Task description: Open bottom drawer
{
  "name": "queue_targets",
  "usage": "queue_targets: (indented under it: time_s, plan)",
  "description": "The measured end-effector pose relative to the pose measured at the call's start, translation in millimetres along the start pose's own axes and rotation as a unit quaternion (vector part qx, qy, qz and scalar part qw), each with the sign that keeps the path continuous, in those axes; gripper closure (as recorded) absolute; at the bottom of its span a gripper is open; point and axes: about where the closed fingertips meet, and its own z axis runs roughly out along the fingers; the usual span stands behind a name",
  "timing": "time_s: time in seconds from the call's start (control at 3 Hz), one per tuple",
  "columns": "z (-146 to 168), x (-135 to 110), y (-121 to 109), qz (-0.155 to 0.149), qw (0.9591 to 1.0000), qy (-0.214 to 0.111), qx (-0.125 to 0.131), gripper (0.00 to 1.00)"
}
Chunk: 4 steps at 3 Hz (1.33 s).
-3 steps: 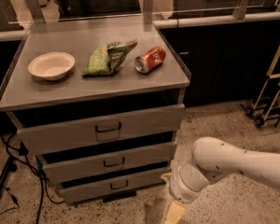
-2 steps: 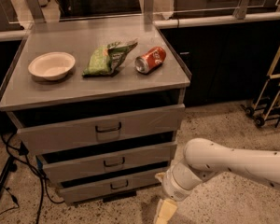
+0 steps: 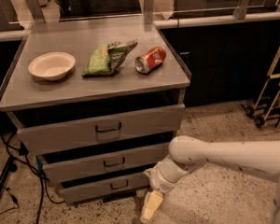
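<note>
The bottom drawer [image 3: 91,189] is the lowest and shortest of three grey metal fronts on the cabinet, with a small dark wire handle [image 3: 118,185] at its centre. It sits slightly out from the cabinet, as do the two fronts above it. My gripper [image 3: 150,206] hangs pointing down at the floor, in front of the bottom drawer's right end and a little below it, apart from the handle. My white arm [image 3: 224,157] reaches in from the right.
The middle drawer [image 3: 107,161] and the tall top drawer [image 3: 102,127] are above. On the cabinet top lie a white bowl [image 3: 51,65], a green bag [image 3: 107,58] and a red can [image 3: 150,59]. Black cables [image 3: 18,171] trail on the floor at left. A wheeled cart [image 3: 273,92] stands at right.
My arm and gripper have moved left, closer to the right end of the bottom drawer. The drawers and the things on top have not moved.
</note>
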Motion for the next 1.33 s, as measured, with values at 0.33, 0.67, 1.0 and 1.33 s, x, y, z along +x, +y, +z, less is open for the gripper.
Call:
queue_targets:
  time_s: [0.33, 0.67, 1.0, 1.33]
  plan:
    - [32.7, 8.2, -6.5, 0.007, 0.9998, -0.003, -0.02, 0.0]
    - [36.2, 9.8, -5.1, 0.009, 0.9997, -0.004, -0.024, 0.0]
    - [56.6, 16.6, 4.9, 0.024, 0.9985, -0.011, -0.048, 0.0]
    - [95.5, 26.1, -0.7, 0.044, 0.9969, -0.017, -0.063, 0.0]
